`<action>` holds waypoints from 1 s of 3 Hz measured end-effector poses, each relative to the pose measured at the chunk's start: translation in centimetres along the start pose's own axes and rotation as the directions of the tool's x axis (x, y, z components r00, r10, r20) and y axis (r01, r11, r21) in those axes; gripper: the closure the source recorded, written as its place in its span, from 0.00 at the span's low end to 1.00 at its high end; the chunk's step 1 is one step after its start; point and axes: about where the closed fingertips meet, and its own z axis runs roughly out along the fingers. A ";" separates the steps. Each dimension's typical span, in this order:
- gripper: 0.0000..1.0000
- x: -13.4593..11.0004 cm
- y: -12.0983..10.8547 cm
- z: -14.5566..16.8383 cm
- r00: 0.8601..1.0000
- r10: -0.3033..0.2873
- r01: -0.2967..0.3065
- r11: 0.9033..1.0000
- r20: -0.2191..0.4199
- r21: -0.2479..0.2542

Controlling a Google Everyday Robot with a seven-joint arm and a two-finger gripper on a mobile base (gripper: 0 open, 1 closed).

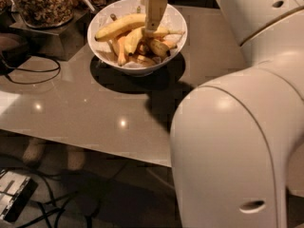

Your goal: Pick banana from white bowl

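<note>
The white bowl (102,49) stands at the far middle of the grey table. Two whole yellow bananas lie in it among small orange-yellow fruit pieces (142,60). The longer, straighter banana (118,26) lies along the upper left. The banana (132,39), shorter and strongly curved, lies just below it at the bowl's centre. My gripper (151,29) reaches down into the bowl from the far side. Its tip is at the curved banana's middle, touching or just above it. The part of that banana under the finger is hidden.
A glass jar of brown nuts (40,4) stands on a dark block (54,39) at the far left. A black cable (33,75) loops beside it. My white arm (237,127) fills the right side. Cables and a device (14,198) lie on the floor below the table's front edge.
</note>
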 end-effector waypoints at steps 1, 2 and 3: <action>0.38 -0.2 -0.4 1.0 1.000 -0.003 0.003 1.000 0.007 -0.013; 0.41 -0.4 -0.6 1.8 1.000 -0.007 0.007 1.000 0.011 -0.024; 0.43 -0.5 -0.8 2.6 1.000 -0.012 0.013 0.999 0.013 -0.035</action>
